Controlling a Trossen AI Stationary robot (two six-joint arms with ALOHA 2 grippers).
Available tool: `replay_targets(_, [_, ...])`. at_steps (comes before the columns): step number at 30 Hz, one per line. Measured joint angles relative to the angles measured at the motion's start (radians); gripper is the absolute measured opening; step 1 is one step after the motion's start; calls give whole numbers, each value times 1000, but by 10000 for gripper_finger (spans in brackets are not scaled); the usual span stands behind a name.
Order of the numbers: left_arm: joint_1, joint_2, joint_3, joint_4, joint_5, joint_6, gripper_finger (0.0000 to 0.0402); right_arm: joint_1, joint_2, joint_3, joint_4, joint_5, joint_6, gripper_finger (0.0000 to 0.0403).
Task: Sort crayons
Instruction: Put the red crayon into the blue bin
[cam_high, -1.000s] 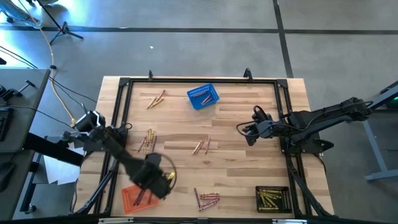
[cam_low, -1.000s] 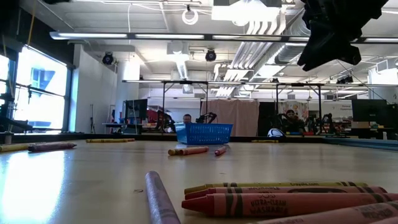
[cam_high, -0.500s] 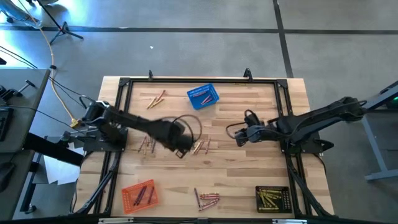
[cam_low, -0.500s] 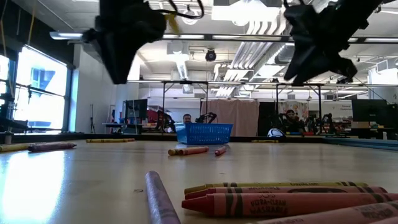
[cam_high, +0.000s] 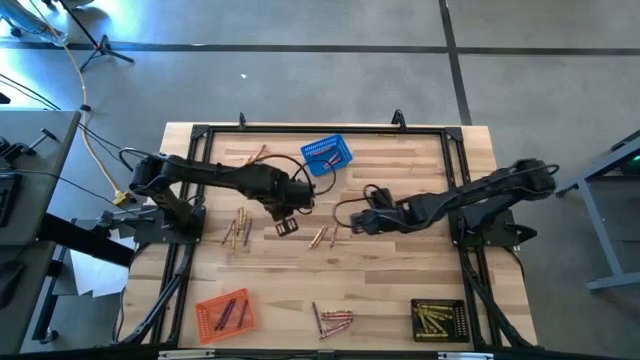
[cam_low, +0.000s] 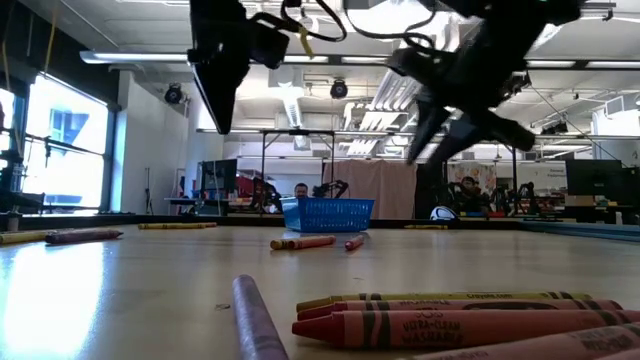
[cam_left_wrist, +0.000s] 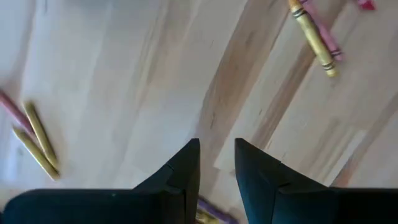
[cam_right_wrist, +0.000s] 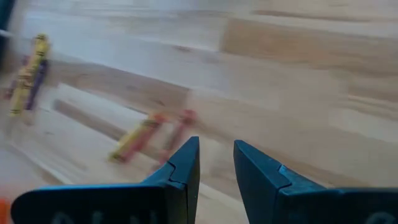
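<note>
Pale wooden plank table (cam_high: 400, 290) inside its black frame; three mesh baskets spread along the edges as sorting targets: black one (cam_high: 438, 320) holding yellow sticks, orange one (cam_high: 224, 314), blue one (cam_high: 327, 156). My left gripper (cam_high: 287, 225) hangs above the middle, fingers a narrow gap apart, nothing between them; my right gripper (cam_high: 354, 222) likewise, slightly parted and empty, aimed at the loose group of one yellow and two red crayons (cam_high: 324, 236) lying between us; probably my next pick. Other crayons (cam_high: 334, 320) wait scattered, near edge.
</note>
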Motion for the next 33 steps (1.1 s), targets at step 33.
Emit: replay_targets(33, [158, -600, -275, 178, -67, 264, 87, -47, 594, 527, -239, -211, 156, 82])
